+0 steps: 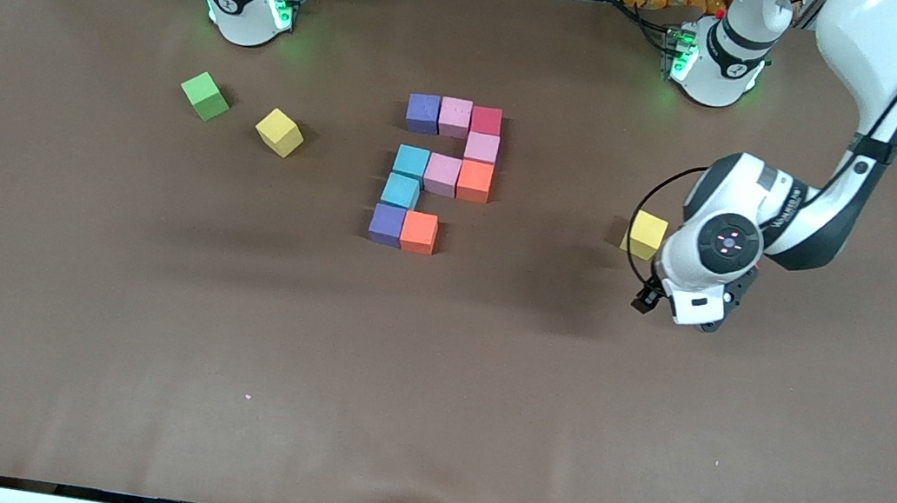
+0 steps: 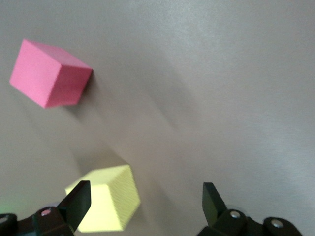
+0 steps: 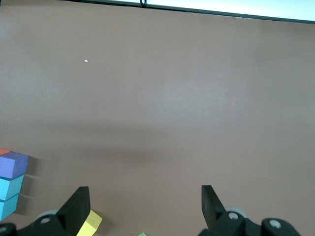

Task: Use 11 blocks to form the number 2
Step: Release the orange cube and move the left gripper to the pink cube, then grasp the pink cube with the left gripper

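Out at nine o'clock from the figure, toward the right arm's end of the desk (image 1: 55, 302), lie a green cube (image 1: 204, 95) and a yellow cube (image 1: 279, 131), both spares to leave alone. The right claw (image 3: 145, 201) hangs released and empty over the desk near them, and that arm waits. In the middle stand ten blocks (image 1: 442, 173) pressed together as an almost whole 2: three along the top, one under the end at three o'clock, three across the middle, one blue under the end at nine o'clock, then a purple block (image 1: 386, 224) and an orange block (image 1: 419, 232) starting the foot. The foot lacks its last piece, at three o'clock of that orange block. Toward the left arm's end, the left claw (image 2: 145, 201) is released with nothing between its fingers, hovering over a second yellow cube (image 1: 646, 234). The last red block (image 2: 49, 73) lies near that cube but apart from it; the front view hides it under the arm. I judge the step is fetching the red one: shift off the yellow, centre over the red, turn the wrist so the fingers meet two flat faces, go low before clenching, then set it flush against the orange, in line with the foot
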Controlling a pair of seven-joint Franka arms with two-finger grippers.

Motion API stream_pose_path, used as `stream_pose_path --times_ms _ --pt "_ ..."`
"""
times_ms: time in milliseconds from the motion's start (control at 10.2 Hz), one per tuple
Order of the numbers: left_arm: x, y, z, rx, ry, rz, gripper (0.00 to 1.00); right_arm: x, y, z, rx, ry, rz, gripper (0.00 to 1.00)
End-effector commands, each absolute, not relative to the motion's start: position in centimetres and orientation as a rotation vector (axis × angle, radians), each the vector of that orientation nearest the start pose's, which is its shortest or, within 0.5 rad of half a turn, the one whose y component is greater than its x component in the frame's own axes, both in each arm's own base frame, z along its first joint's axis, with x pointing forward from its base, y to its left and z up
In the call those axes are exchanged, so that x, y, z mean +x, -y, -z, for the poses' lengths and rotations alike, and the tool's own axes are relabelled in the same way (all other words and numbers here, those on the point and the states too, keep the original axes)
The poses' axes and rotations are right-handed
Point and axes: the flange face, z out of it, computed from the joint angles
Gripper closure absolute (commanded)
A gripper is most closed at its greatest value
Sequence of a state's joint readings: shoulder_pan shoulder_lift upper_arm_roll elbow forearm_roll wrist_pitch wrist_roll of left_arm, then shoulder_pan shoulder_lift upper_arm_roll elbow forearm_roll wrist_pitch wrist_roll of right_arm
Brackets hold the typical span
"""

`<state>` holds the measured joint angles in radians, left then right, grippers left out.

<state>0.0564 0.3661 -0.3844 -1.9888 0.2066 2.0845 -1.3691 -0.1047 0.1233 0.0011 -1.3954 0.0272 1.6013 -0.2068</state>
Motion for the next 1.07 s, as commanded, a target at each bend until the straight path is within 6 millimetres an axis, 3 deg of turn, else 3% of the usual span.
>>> stream_pose_path --times_ms 0,98,391,684,977 --pt "53.0 15.4 -27.4 -2.731 1.106 -0.263 0.00 58.8 5.9 -64.9 -3.106 0.147 0.149 0.00" --pt "52.7 14.7 -26.9 -2.736 1.078 -0.284 0.00 58.9 6.0 -64.9 -3.110 0.147 0.153 0.00" --pt "53.0 7.9 -26.0 -2.778 0.992 -0.357 0.00 58.9 5.6 -64.9 -3.110 0.156 0.153 0.00" --pt "52.7 2.5 -25.1 -2.819 0.906 -0.414 0.00 58.9 5.6 -64.9 -3.111 0.156 0.155 0.00" --pt "52.4 1.2 -23.5 -2.881 0.854 -0.362 0.00 58.9 5.6 -64.9 -3.108 0.154 0.153 0.00"
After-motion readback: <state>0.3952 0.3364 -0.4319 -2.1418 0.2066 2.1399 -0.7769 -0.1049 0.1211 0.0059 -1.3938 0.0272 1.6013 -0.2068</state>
